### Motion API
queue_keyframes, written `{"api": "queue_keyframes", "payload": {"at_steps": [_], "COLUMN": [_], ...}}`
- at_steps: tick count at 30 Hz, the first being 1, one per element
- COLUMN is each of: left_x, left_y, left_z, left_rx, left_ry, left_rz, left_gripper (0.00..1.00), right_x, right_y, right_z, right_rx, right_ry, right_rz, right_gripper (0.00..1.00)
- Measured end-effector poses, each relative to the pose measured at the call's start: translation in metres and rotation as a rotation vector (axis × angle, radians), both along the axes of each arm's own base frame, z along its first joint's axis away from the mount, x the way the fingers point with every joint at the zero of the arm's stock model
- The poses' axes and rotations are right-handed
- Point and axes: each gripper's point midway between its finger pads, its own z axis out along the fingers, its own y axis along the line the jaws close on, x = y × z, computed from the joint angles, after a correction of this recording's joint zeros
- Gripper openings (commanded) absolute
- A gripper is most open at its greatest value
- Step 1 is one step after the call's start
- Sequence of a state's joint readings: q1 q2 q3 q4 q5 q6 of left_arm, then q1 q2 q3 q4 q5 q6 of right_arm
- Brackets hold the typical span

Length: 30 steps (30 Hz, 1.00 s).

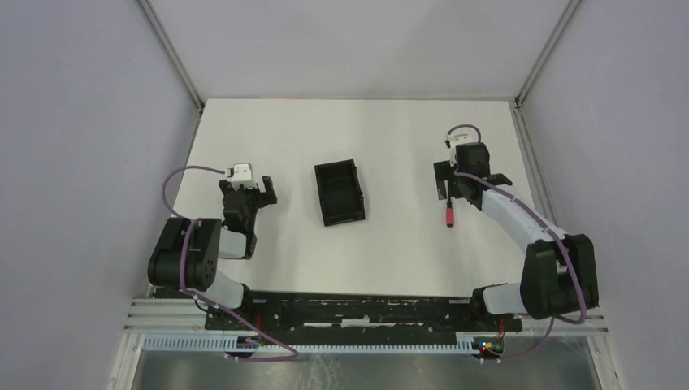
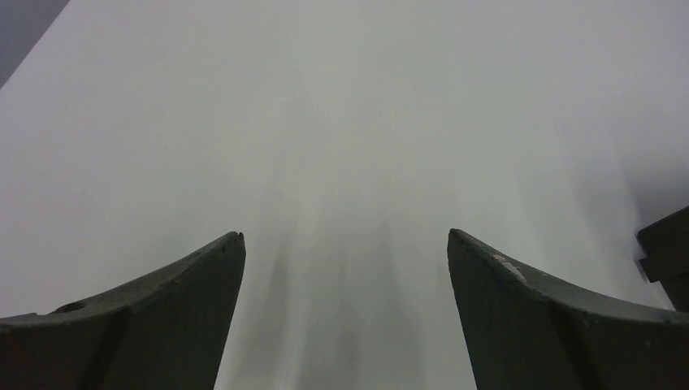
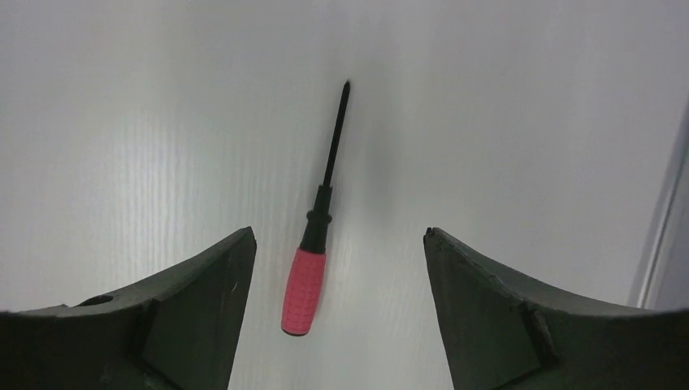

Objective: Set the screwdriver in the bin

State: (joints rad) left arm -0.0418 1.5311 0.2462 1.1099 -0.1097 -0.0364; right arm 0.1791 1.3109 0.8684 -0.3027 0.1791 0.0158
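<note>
The screwdriver [image 1: 448, 213] lies flat on the white table to the right of the bin, red handle toward the near edge. In the right wrist view its red handle [image 3: 305, 291] lies between my fingers, nearer the left one, with the thin black shaft pointing away. My right gripper [image 1: 457, 183] [image 3: 337, 236] is open, hovers over the screwdriver and touches nothing. The bin [image 1: 340, 192], a small black tray, sits at the table's middle with nothing in it. My left gripper [image 1: 248, 193] [image 2: 345, 236] is open over bare table, left of the bin.
Grey walls close in the table on the left, back and right. A metal rail [image 3: 660, 244] along the table's right edge shows beside my right finger. A black corner [image 2: 666, 252] shows at the right edge of the left wrist view.
</note>
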Motion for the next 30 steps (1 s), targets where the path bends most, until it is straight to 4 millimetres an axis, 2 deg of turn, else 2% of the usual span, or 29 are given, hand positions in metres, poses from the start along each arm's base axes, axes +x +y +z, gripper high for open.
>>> {"api": "queue_keyframes", "payload": {"at_steps": [1, 4, 6, 9, 12, 17, 18, 23, 25, 29, 30], "left_x": [0.000, 0.000, 0.000, 0.000, 0.000, 0.000, 0.000, 0.000, 0.000, 0.000, 0.000], "left_y": [0.000, 0.000, 0.000, 0.000, 0.000, 0.000, 0.000, 0.000, 0.000, 0.000, 0.000], "left_z": [0.000, 0.000, 0.000, 0.000, 0.000, 0.000, 0.000, 0.000, 0.000, 0.000, 0.000], "left_rx": [0.000, 0.000, 0.000, 0.000, 0.000, 0.000, 0.000, 0.000, 0.000, 0.000, 0.000], "left_ry": [0.000, 0.000, 0.000, 0.000, 0.000, 0.000, 0.000, 0.000, 0.000, 0.000, 0.000], "left_rz": [0.000, 0.000, 0.000, 0.000, 0.000, 0.000, 0.000, 0.000, 0.000, 0.000, 0.000], "left_gripper": [1.00, 1.00, 1.00, 1.00, 1.00, 1.00, 1.00, 1.00, 1.00, 1.00, 1.00], "right_x": [-0.008, -0.024, -0.028, -0.035, -0.044, -0.034, -0.033, -0.031, -0.021, 0.017, 0.023], "right_y": [0.000, -0.002, -0.002, -0.005, -0.006, 0.000, 0.000, 0.001, 0.005, 0.014, 0.015], "right_z": [-0.019, -0.056, -0.064, -0.080, -0.103, -0.106, -0.105, -0.094, -0.071, -0.001, 0.011], "right_rx": [-0.007, -0.026, -0.030, -0.031, -0.009, 0.032, 0.031, 0.033, 0.042, 0.074, 0.079], "right_ry": [0.077, 0.229, 0.257, 0.301, 0.366, 0.357, 0.360, 0.422, 0.432, 0.334, 0.311], "right_rz": [0.003, 0.004, 0.001, -0.002, -0.010, 0.008, 0.011, 0.022, 0.029, 0.051, 0.051], "right_gripper": [0.82, 0.81, 0.78, 0.68, 0.52, 0.05, 0.00, 0.00, 0.00, 0.00, 0.00]}}
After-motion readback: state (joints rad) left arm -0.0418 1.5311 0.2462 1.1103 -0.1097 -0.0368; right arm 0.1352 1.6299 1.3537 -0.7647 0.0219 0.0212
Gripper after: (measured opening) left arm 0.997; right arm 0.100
